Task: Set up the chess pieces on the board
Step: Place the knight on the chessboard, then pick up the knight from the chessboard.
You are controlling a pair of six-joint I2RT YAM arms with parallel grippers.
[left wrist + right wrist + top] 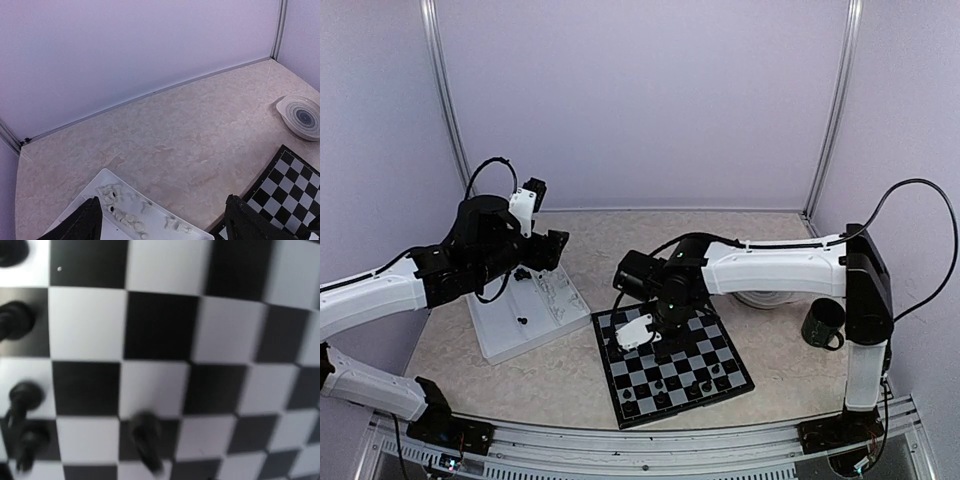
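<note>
Through the right wrist camera I see no fingers of the right gripper [655, 338], so I cannot tell if its jaws are apart or together. The top view shows only that it hangs low over the board [705, 375], above the middle rows. Directly under these jaws the picture is blurred: black and pale squares fill it, and some black pieces [145, 445] stand toward the left and the lower edge. From above, the black pieces fill mostly the two rows of the board nearest to the arm bases, on the near side of the jaws.

The left gripper [162, 215] has its jaws wide apart, and nothing is between the fingers [85, 222]. Below and between them lies a white tray [95, 182] with a small heap of white pieces [125, 217], closer to the left finger. Past the right finger, a corner of the board comes into view on the table [190, 135]. Farther from the jaws on that same side stands a round plate [285, 107] with grey rings. A dark mug [823, 323] stands to the right of the board, well apart from both grippers.
</note>
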